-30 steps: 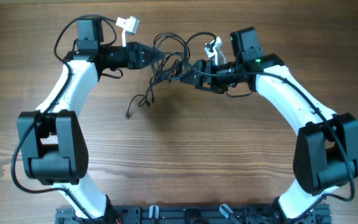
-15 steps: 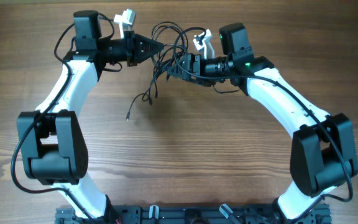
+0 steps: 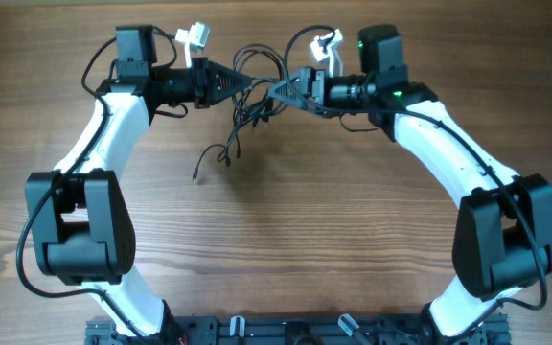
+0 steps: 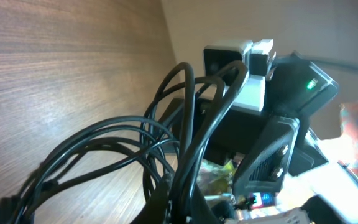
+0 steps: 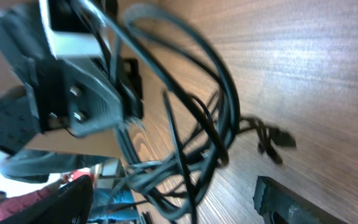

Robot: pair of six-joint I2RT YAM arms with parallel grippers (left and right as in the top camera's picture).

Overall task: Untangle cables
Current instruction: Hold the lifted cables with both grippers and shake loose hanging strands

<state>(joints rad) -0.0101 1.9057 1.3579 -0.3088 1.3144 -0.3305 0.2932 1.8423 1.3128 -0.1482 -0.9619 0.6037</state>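
Observation:
The cables [image 3: 257, 88] are a knot of thin black cords held up at the back of the table between my two grippers. Loose strands trail forward to a small plug end [image 3: 196, 177] above the wood. My left gripper [image 3: 246, 84] points right and is shut on the cables; in the left wrist view the cords [image 4: 166, 134] loop up out of its jaws [image 4: 191, 208]. My right gripper [image 3: 278, 92] points left and is open. In the right wrist view the loops [image 5: 219, 118] hang between its spread fingers [image 5: 179, 202], and a plug end [image 5: 278, 140] hangs above the wood.
The wooden table [image 3: 286, 220] runs forward from the cables. The two grippers nearly touch nose to nose. Thicker black arm wires and white connectors [image 3: 196, 36] sit on each wrist. The arm bases [image 3: 75, 230] stand at the front left and front right.
My right gripper has moved toward the back of the table, then drawn a little to the right. My left gripper stayed nearly in place with the knot. The trailing strands stayed in place.

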